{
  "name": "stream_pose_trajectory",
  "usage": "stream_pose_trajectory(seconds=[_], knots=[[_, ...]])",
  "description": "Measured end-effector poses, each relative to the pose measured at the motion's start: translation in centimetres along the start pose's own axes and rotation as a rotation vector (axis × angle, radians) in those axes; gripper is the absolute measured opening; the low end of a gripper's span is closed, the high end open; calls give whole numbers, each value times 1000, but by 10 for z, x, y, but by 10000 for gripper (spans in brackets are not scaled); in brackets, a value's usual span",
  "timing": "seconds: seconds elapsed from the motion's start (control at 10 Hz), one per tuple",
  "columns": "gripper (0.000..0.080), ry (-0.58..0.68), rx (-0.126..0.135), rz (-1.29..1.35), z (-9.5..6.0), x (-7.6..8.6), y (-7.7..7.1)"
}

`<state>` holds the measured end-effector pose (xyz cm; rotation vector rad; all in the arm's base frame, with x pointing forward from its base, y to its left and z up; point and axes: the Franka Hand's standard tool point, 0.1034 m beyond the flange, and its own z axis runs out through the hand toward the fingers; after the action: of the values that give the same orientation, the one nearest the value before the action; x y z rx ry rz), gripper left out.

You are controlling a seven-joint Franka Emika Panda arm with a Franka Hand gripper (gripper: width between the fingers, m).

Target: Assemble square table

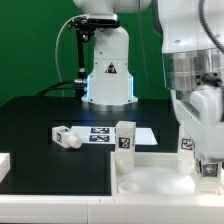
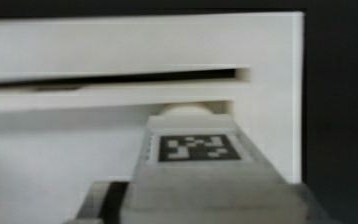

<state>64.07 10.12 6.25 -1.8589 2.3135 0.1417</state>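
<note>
White plastic leg [image 2: 194,190] (black-and-white tag [image 2: 195,148] facing wrist camera) | hand [image 1: 206,168] pinching it | rimmed tabletop [image 2: 87,50] beside

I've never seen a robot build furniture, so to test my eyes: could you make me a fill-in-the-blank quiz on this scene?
1. The parts rest on a ___ table.
2. The toppled leg lies to the exterior view's ___ of the marker board.
3. The gripper is closed on a held leg bearing a black-and-white ___.
Missing words: black, left, tag.
</note>
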Motion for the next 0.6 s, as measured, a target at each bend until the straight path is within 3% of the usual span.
stream_pose_trajectory(seconds=[0.1, 0.2, 0.3, 0.4, 0.5, 0.6], knots=[[281, 2, -1, 14, 0, 0, 0], [373, 2, 0, -7, 0, 0, 0], [373, 6, -10, -67, 0, 0, 1], [548, 23, -54, -204, -4, -3, 3], [548, 27, -60, -343, -8, -6, 1], [634, 23, -55, -581, -8, -6, 0]])
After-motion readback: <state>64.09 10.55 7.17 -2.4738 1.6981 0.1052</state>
